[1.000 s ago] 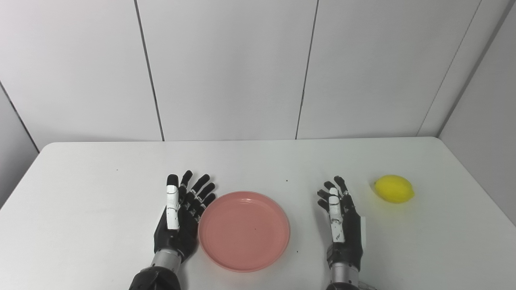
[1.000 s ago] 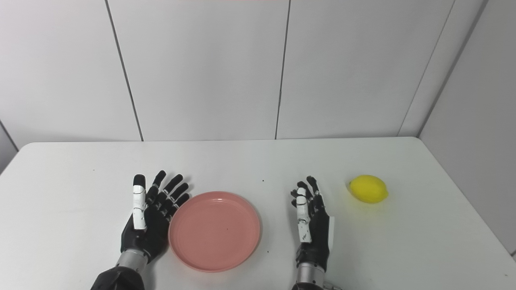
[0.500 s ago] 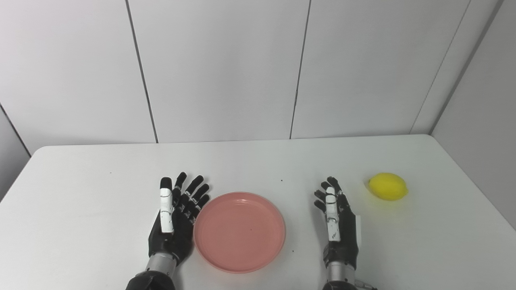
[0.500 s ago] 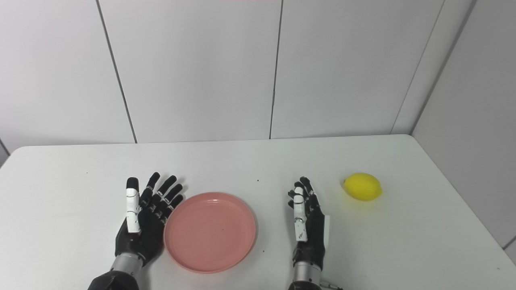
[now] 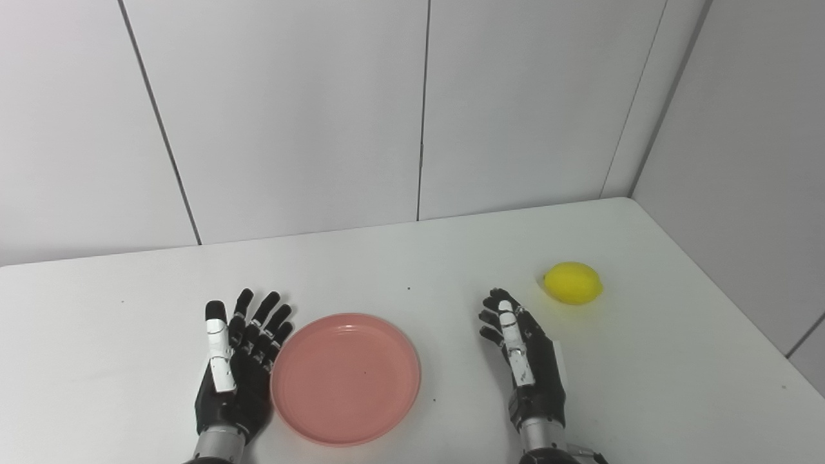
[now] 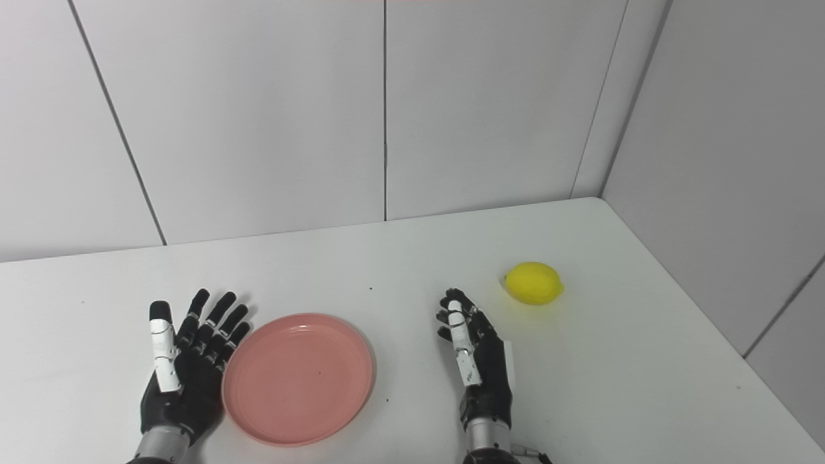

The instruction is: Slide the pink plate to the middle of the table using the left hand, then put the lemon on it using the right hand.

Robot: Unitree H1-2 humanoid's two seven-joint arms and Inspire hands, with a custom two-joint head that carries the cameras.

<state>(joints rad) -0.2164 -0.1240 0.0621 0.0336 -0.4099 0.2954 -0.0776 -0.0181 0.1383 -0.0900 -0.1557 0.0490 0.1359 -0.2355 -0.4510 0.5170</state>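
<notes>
the view has swung right; lemon point(image 5: 572, 283) lies beyond right hand point(image 5: 525, 361).

No readable text, labels or numbers anywhere.

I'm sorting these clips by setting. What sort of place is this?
Probably a robot test bench, not a home: a bare white table boxed in by plain white wall panels, with only a pink plate and a lemon as props.
</notes>
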